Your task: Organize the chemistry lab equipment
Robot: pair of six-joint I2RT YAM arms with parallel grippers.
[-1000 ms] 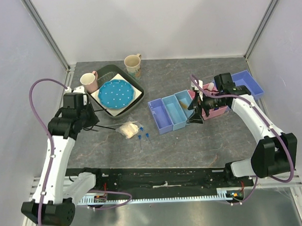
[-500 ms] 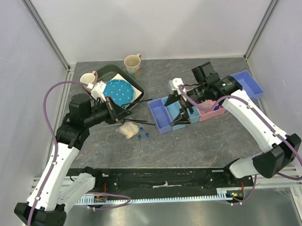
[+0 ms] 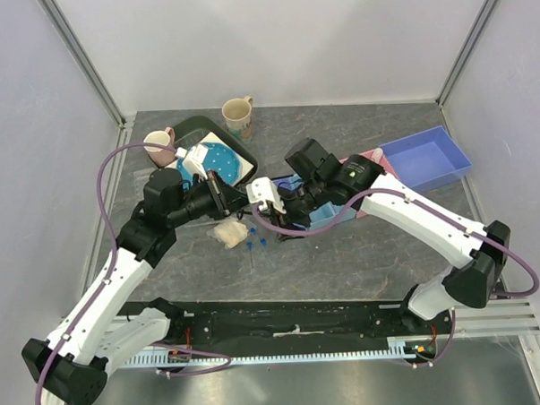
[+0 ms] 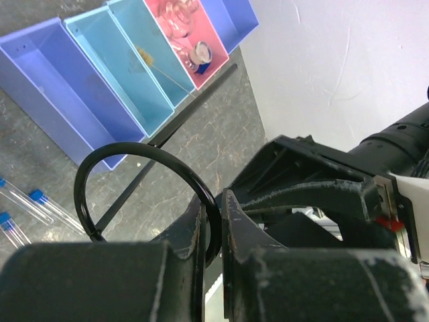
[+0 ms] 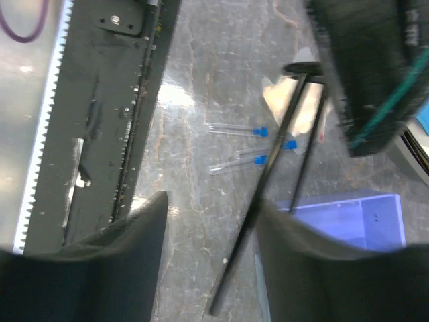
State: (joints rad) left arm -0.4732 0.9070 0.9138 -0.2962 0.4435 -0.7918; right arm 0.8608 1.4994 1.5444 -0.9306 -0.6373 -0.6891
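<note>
My left gripper [image 4: 213,201] is shut on the black ring [image 4: 120,151] of a tripod stand. Its long legs point toward the row of bins. In the top view the left gripper [image 3: 223,194] holds it above the table's middle. My right gripper [image 5: 214,201] is open, and one leg [image 5: 268,194] passes between its fingers, close to the right one, ungripped. In the top view the right gripper [image 3: 263,212] sits just right of the left one. Blue-capped test tubes [image 3: 257,246] lie on the table below, also in the right wrist view [image 5: 248,144].
A purple bin [image 4: 60,87], light-blue bin [image 4: 134,74] and pink bin [image 4: 184,37] with small items stand side by side. A larger blue tray [image 3: 427,158] is at the far right. A black tray with a blue disc [image 3: 216,160], two mugs [image 3: 160,140] [image 3: 238,114] and a cream bag [image 3: 228,231] are on the left.
Both arms have swung toward the table's middle. The left gripper carried the tripod stand rightward. The right gripper left the bins and came round one leg.
</note>
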